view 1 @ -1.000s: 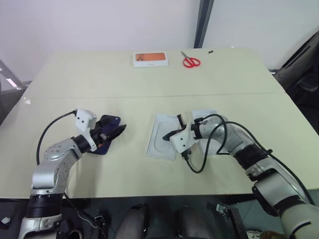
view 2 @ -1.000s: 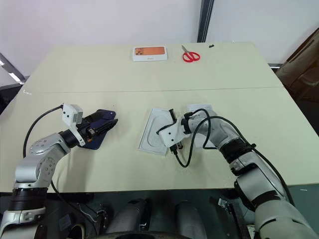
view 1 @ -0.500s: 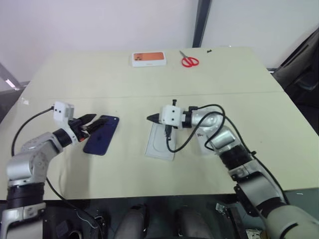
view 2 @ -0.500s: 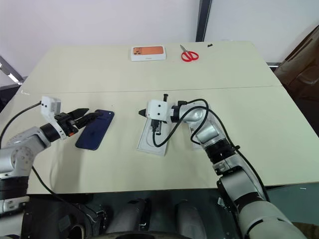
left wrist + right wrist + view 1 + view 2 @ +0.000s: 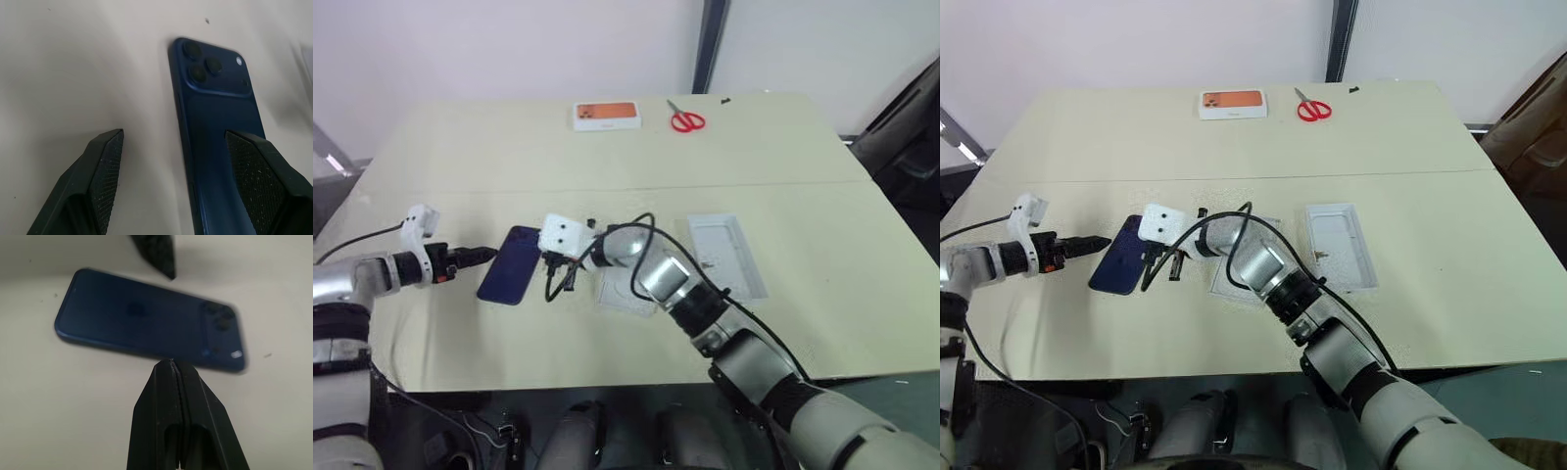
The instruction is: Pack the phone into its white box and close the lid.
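Note:
The dark navy phone (image 5: 512, 264) lies flat on the table, back up, its camera cluster (image 5: 208, 66) at the far end. My left gripper (image 5: 480, 257) hovers at the phone's left side, open. One of its fingers (image 5: 259, 171) is over the phone's left edge and the other is over bare table. My right gripper (image 5: 171, 362) is shut, its tip right at the phone's long right edge. A shallow white carton part (image 5: 726, 257) lies open side up to the right, pale inside. Whether it is the white box or the lid I cannot tell.
A flat white insert (image 5: 625, 292) lies between phone and carton, partly under my right arm. A white box with an orange top (image 5: 606, 116) and red scissors (image 5: 686, 121) sit at the table's far edge.
My left gripper has drawn back to the left, off the phone. My right arm has swung left from over the insert to the phone's right edge, uncovering the white carton.

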Available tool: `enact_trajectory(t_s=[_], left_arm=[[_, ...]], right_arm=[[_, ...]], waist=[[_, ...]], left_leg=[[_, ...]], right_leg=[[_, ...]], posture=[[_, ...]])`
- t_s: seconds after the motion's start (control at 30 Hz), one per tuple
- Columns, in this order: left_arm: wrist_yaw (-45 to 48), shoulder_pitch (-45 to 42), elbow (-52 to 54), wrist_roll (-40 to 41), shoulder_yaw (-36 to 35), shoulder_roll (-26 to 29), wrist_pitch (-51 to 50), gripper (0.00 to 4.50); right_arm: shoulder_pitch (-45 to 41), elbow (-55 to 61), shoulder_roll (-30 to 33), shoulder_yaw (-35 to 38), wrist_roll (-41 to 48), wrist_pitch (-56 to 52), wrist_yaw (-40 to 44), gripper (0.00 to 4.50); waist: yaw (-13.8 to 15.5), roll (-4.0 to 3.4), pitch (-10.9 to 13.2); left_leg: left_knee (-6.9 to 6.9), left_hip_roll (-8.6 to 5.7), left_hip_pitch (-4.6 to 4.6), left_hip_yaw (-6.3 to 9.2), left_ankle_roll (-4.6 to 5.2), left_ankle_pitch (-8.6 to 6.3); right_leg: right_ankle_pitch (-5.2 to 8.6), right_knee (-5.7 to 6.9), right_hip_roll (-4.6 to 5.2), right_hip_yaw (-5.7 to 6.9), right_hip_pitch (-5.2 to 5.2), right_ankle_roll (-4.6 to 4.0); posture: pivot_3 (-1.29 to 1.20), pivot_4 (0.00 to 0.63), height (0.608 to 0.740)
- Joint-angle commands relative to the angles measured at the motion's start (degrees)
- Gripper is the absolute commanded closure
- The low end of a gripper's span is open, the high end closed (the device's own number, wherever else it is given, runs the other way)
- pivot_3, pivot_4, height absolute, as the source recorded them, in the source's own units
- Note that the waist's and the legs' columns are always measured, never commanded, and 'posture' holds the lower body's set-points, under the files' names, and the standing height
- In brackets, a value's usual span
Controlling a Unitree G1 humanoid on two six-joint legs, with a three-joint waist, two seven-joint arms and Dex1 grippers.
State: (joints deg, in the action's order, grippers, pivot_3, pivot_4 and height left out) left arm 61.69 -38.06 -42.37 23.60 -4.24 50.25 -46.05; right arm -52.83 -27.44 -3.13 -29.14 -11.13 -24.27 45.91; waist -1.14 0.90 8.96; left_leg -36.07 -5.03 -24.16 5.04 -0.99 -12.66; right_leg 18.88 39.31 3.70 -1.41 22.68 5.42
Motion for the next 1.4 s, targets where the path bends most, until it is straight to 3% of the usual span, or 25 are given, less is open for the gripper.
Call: enact_trajectory(t_s=[0.03, 0.4, 0.83, 1.1, 1.4], left_arm=[[6.32, -1.65, -4.2, -3.36, 4.8, -0.48, -1.78, 1.01], [17.05, 0.05, -2.73, -7.46, 12.31, -4.2, -6.6, 1.01], [15.02, 0.25, -2.61, -5.34, 7.41, -9.07, -11.89, 1.01], [15.86, 1.34, 3.88, -1.84, 6.62, -11.51, -18.64, 1.01], [13.29, -0.36, -0.03, -1.82, 3.26, -9.88, -16.97, 1.01]], right_arm=[[-3.52, -2.12, -2.61, 0.31, 1.02, -6.0, 1.24, 4.47], [-2.44, -3.74, -3.89, -1.08, -0.09, -8.73, -0.6, 4.47], [-0.82, -3.24, -1.68, -2.88, -1.15, -7.12, -0.03, 4.47], [-1.1, -4.4, -1.25, -2.95, -1.93, -5.54, -0.45, 4.47], [0.3, -4.2, -0.33, -3.53, -3.02, -4.27, -0.9, 4.47]], waist=[[-0.05, -0.02, 0.0], [-0.03, -0.24, -0.17], [0.37, -0.79, -0.67], [0.4, -0.81, -0.69], [0.3, -0.81, -0.69]], left_leg=[[0.01, 0.0, 0.0, 0.01, 0.0, 0.0], [0.03, -0.02, 0.01, 0.0, 0.0, 0.0], [0.03, -0.1, 0.36, 0.03, 0.36, -0.21], [0.02, -0.13, 0.38, 0.07, 0.39, -0.23], [0.03, -0.12, 0.38, 0.07, 0.27, -0.17]], right_leg=[[0.0, 0.0, -0.01, 0.0, 0.0, 0.0], [0.0, 0.03, 0.04, -0.02, 0.02, 0.0], [0.0, 0.03, 0.1, -0.02, -0.35, 0.01], [0.0, 0.05, 0.12, -0.03, -0.38, 0.01], [0.0, 0.04, 0.11, -0.03, -0.36, 0.01]], posture=[[0.0, 0.15, 0.734], [0.0, 0.15, 0.734], [0.0, 0.15, 0.734], [0.0, 0.15, 0.734], [0.0, 0.15, 0.734]])
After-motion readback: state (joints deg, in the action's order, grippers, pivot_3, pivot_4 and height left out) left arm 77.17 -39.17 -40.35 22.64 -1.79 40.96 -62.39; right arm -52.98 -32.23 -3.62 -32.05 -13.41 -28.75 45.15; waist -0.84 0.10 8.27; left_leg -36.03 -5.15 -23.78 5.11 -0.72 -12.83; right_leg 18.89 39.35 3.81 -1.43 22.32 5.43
